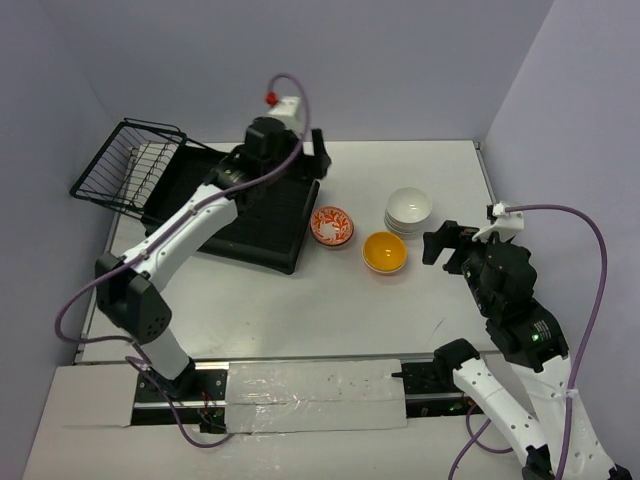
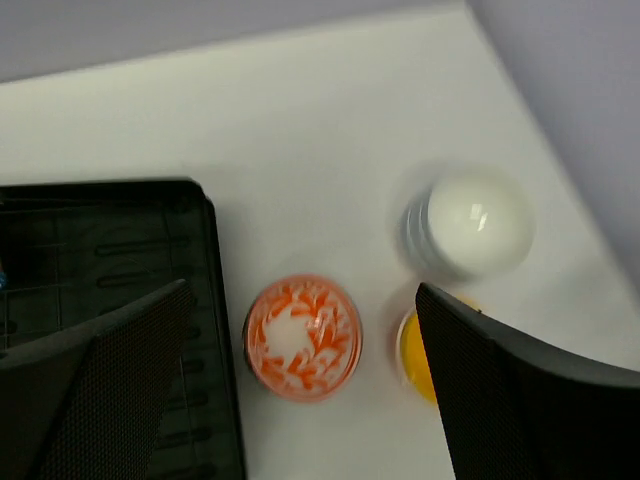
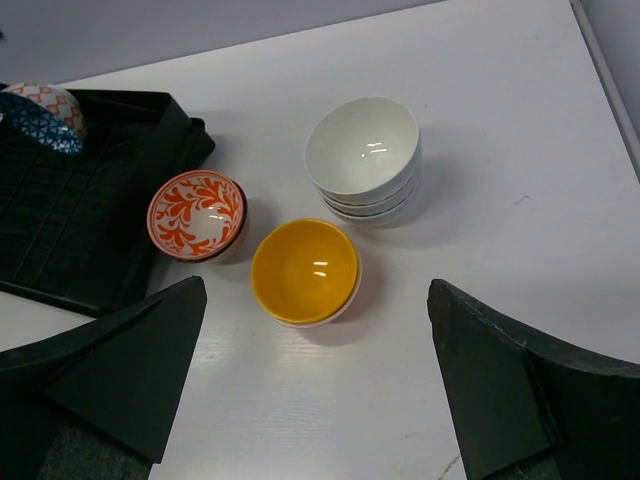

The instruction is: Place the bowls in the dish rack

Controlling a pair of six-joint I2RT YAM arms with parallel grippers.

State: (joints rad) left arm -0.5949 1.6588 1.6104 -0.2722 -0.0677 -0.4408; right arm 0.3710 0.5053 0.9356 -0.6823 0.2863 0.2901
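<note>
1. A large black rectangular plastic dish rack [image 1: 270, 225] sits on the left half of a smooth white table [image 1: 300, 310]. It is a shallow tray with a ribbed, gridded floor and rounded corners.
2. The rack's long axis runs from the middle of the table toward the far left corner. A black wire basket [image 1: 125, 165] of thin rods stands at that far-left end.
3. One small round glossy bowl lies inside the rack, near one edge: blue-patterned inside [image 3: 35, 130] and white with a red lattice pattern [image 3: 50, 98] outside. How it is tilted cannot be told.
4. A small round bowl with an orange leaf pattern on white [image 1: 332, 226] sits upright on the table, mouth up, just beside the rack's right edge.
5. A plain yellow glazed bowl [image 1: 384, 252] sits upright on the table, just to the right of the orange one and nearer the arms.
6. A nested stack of plain white glossy bowls [image 1: 408, 209], mouths up, stands just beyond the yellow bowl.
7. The left gripper [image 2: 303, 295] hangs above the rack's right edge, its matte black textured fingers spread wide and holding nothing.
8. The right gripper [image 3: 315, 288] hovers to the right of the yellow bowl, fingers likewise spread wide apart and empty.
</note>
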